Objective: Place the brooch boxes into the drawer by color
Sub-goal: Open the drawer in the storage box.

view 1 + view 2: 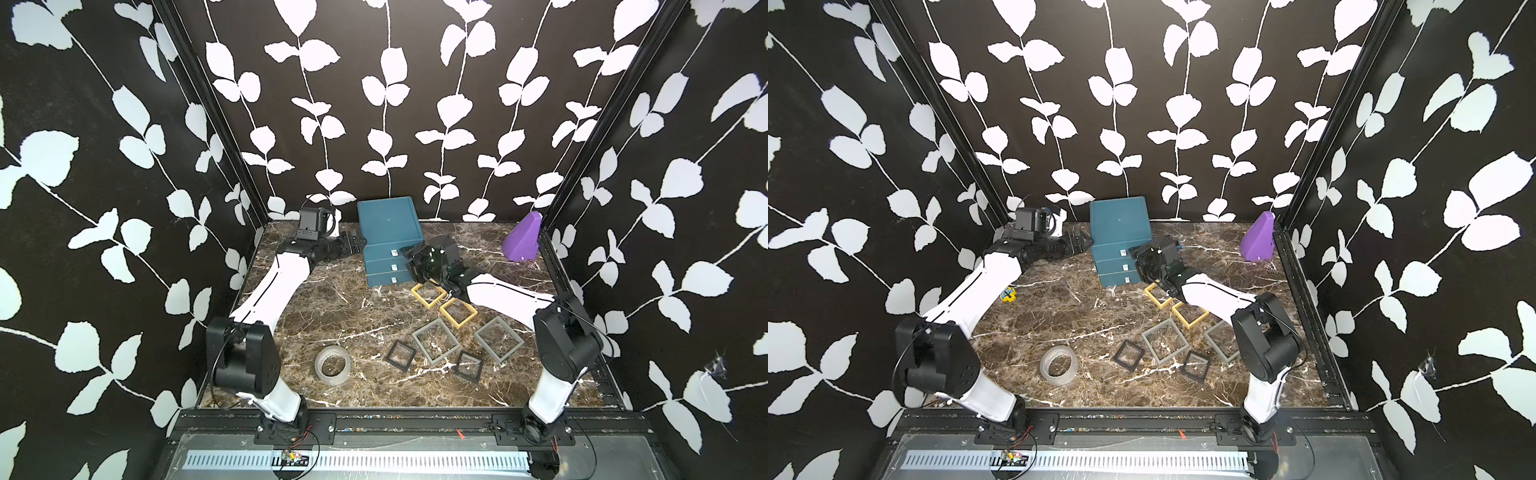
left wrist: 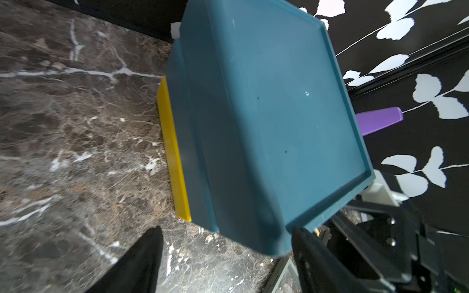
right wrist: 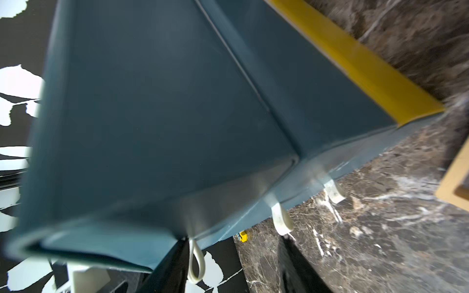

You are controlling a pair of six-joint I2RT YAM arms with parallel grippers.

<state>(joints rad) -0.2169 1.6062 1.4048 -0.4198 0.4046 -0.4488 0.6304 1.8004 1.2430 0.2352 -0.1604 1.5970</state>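
- Drawer [image 1: 388,222] sits between the two grippers; all three trays shut; nothing sorted yet
- Six brooch boxes [image 1: 427,327] lie loose on the counter [image 1: 324,316], in front of the right gripper [image 1: 409,254] and partly under its arm
- Right gripper's jaws stand apart around the top pull tab [image 3: 195,261]; left gripper [image 1: 356,245] spread wide, straddling a corner of the drawer
- Dark marble counter; leaf-print walls; tape roll [image 1: 332,365] and purple wedge [image 1: 521,241] lie off to the sides
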